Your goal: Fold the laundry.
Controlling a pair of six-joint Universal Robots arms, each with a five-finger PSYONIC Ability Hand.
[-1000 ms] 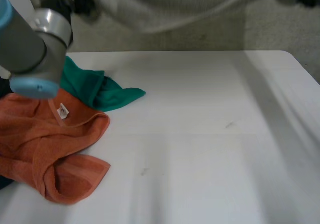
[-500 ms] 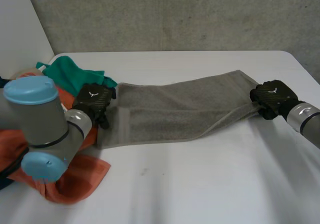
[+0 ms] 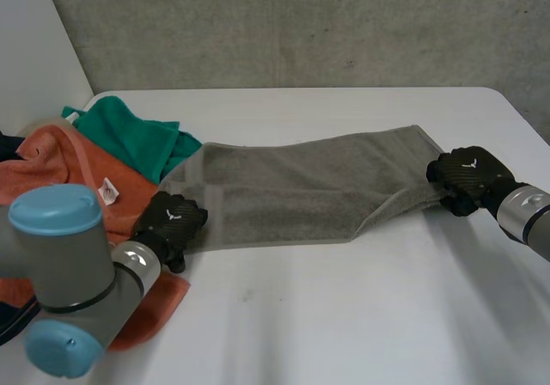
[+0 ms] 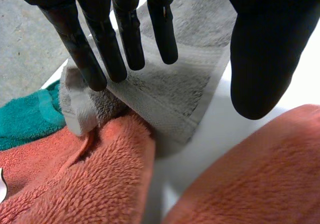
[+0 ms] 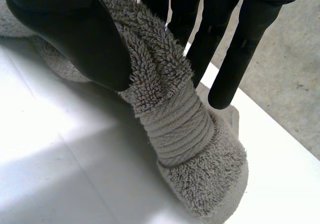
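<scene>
A long grey towel (image 3: 301,192) lies stretched flat across the white table (image 3: 344,316). My right hand (image 3: 468,177) is at its right end. In the right wrist view the right hand (image 5: 60,24) pinches that bunched end of the grey towel (image 5: 170,114) between thumb and fingers. My left hand (image 3: 170,222) sits at the near corner of the towel's left end. In the left wrist view the left hand (image 4: 100,39) has straight, spread fingers hovering just over the grey towel (image 4: 170,94), thumb apart, holding nothing.
An orange towel (image 3: 77,187) lies heaped at the left, under my left arm, and the grey towel's left end rests against the orange towel (image 4: 75,184). A green cloth (image 3: 129,136) lies behind it. Bare table stretches along the near side and far right.
The grey towel came down from the air and was laid out flat. My left hand let go of its left end and drew back toward the near side. The right hand kept its grip.
</scene>
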